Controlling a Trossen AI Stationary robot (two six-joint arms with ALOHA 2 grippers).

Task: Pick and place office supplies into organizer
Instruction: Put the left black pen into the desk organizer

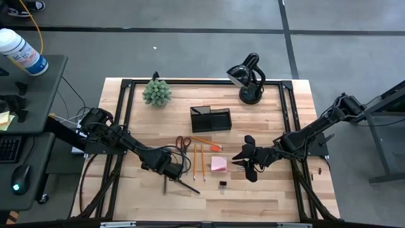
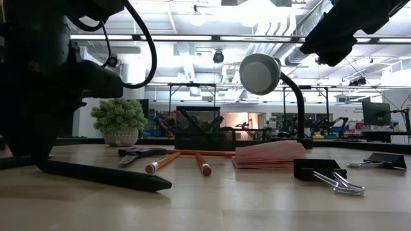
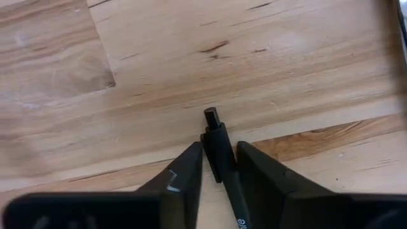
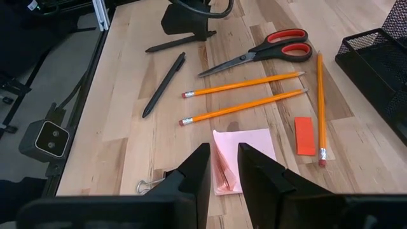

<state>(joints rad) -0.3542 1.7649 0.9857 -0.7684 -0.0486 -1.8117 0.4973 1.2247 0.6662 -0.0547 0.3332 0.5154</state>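
Black pen point(image 3: 216, 146) sits between our left gripper point(image 3: 219, 166) fingers — on bare tabletop.
L fingers narrowed beside the pen barrel, w/ grip not clear; our right gripper point(image 4: 222, 170) hangs narrow, empty, over the pink sticky-note pad point(image 4: 238, 159) — organizer point(image 1: 211, 119) well apart, mid-table.

**Non-task items in view**

Wooden table point(image 1: 278, 190) with a black frame along its edges. Black desk lamp point(image 1: 248, 79) stands at the far edge, right of centre, head turned toward the table's left side; in the low view its round head point(image 2: 259, 74) faces the camera. Small green spiky plant point(image 1: 156, 92) sits at the far left, in a pale pot point(image 2: 121, 136). White bottle point(image 1: 22, 52) with blue label stands on a side desk left of the table, above a keyboard point(image 1: 9, 148) and mouse point(image 1: 22, 177).
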